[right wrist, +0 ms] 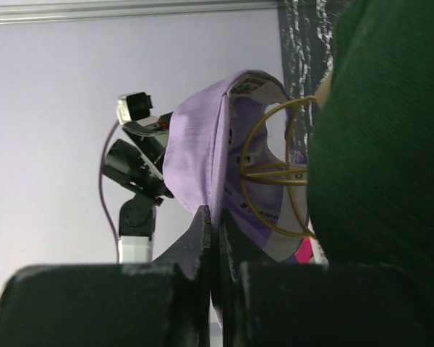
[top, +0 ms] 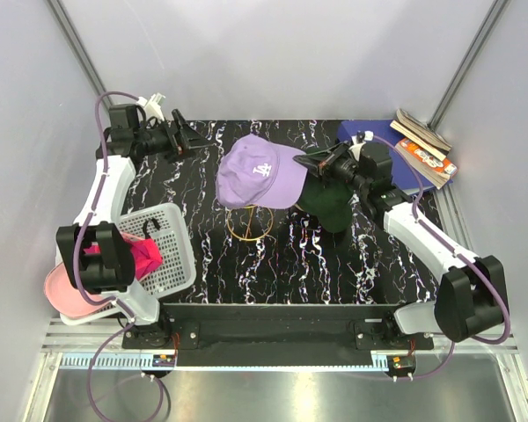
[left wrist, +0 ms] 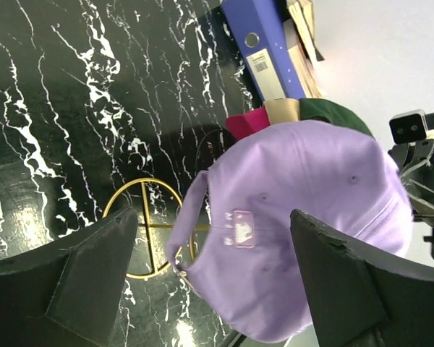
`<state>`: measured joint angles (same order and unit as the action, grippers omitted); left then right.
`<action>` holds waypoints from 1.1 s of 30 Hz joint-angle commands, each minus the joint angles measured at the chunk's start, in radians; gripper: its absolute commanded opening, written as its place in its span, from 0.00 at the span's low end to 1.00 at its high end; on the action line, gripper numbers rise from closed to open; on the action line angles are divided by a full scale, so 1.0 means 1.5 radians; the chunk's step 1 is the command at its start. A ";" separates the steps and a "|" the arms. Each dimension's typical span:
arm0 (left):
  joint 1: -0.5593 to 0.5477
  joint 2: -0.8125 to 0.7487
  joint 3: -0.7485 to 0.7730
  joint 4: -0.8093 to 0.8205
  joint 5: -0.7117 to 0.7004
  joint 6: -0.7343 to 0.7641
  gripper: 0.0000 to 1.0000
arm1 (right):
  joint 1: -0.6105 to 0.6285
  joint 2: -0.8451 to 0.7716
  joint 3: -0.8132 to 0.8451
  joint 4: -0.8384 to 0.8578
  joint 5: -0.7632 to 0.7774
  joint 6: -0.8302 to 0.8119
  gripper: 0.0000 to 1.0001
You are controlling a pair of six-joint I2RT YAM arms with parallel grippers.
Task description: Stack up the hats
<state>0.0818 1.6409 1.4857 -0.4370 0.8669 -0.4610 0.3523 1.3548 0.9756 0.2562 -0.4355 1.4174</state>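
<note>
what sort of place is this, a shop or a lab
Probably a robot lab cell, not a shop: plain walls on metal framing enclose a marble-pattern table, with two arms bolted at its near edge, the right gripper holding a lavender cap.

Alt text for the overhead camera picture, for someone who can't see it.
The right gripper pinches the brim of a lavender cap sitting over a gold wire stand mid-table, a dark green cap beside it. The left gripper hangs open at the far left, and a white mesh basket sits near-left.
</note>
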 commanded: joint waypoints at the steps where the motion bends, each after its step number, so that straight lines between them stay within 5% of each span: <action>1: -0.019 -0.026 0.009 -0.001 -0.029 0.017 0.89 | 0.023 -0.030 0.047 -0.093 0.052 -0.056 0.00; 14: -0.175 -0.046 0.013 0.017 -0.131 -0.006 0.90 | 0.111 -0.128 -0.007 -0.169 0.208 -0.044 0.00; 21: -0.190 -0.033 -0.002 0.017 -0.154 0.000 0.90 | 0.124 -0.135 0.036 -0.330 0.246 -0.103 0.00; 26: -0.200 -0.013 0.013 0.011 -0.177 0.003 0.90 | 0.124 -0.146 0.083 -0.357 0.256 -0.168 0.51; 33: -0.218 0.016 0.032 0.002 -0.183 0.007 0.89 | 0.125 -0.168 0.127 -0.397 0.280 -0.230 0.55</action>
<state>-0.2230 1.6409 1.4792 -0.4545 0.6174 -0.4637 0.5312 1.1606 1.1149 -0.2966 -0.0860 1.1545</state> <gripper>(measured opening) 0.897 0.549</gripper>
